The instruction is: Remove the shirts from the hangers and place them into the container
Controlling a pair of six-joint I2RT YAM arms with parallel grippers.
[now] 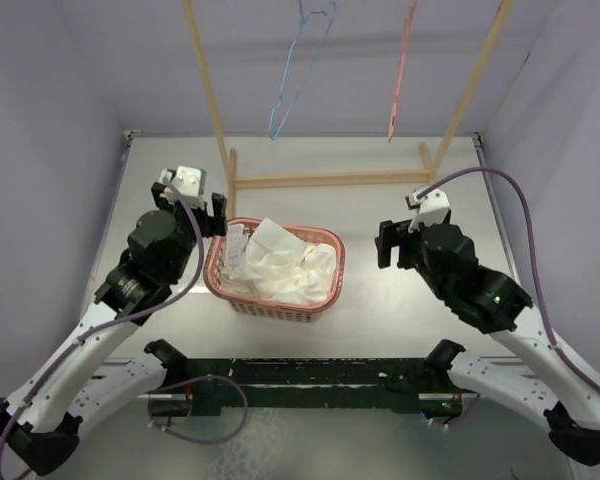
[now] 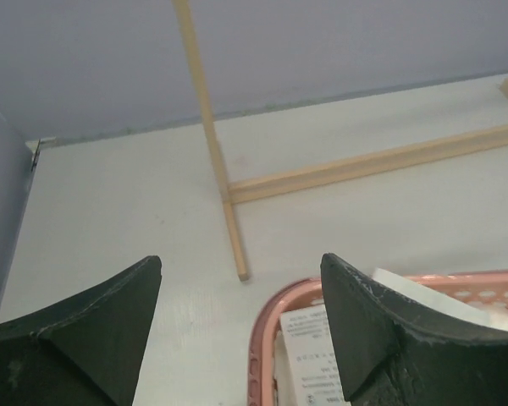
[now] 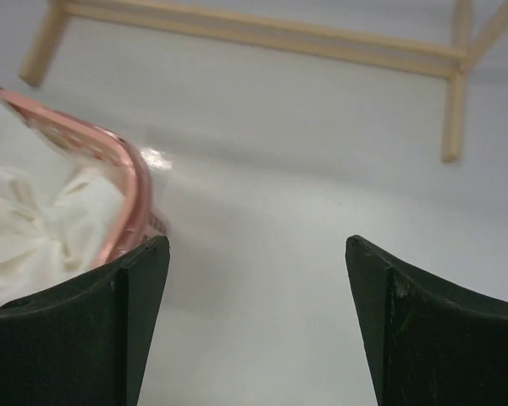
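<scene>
The pale table (image 1: 380, 315) carries the pink basket (image 1: 280, 308) (near its middle) and the wooden rack (image 1: 325, 180) behind it.

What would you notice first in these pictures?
The pink basket in the middle of the table, stuffed with a crumpled white shirt. Behind it, up high, a blue hanger and a pink hanger dangle bare. The left claw and right claw stand open on either side.
</scene>
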